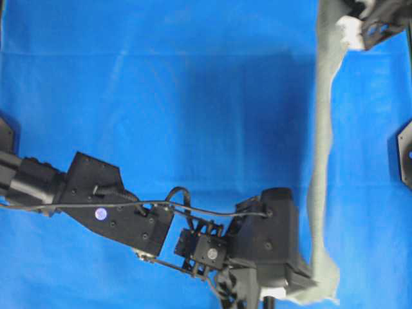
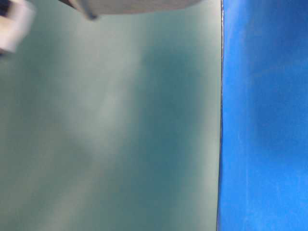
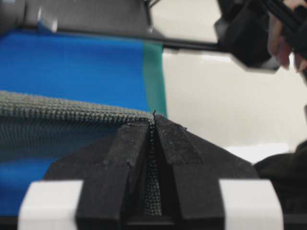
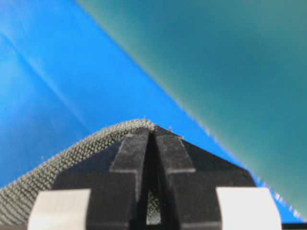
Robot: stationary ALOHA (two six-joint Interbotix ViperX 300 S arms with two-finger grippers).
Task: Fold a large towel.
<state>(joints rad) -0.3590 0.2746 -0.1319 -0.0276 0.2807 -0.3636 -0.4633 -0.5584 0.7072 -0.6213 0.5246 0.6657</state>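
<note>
Both jaws clamp the towel (image 1: pixel 320 167): your left gripper (image 3: pixel 152 125) near, right gripper (image 4: pixel 149 132) far, its edge stretched between them.

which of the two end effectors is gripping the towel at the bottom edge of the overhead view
The left end effector: it pinches the towel at the bottom right of the overhead view, while the right end effector holds it at the top right corner.

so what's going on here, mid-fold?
Both arms have the towel pinched at its ends and held up off the blue sheet. The left gripper is shut on one edge, cloth showing between its pads. The right gripper is shut on another edge. From overhead the towel runs as a narrow band down the right side, stretched between them. No fold is laid down yet.
</note>
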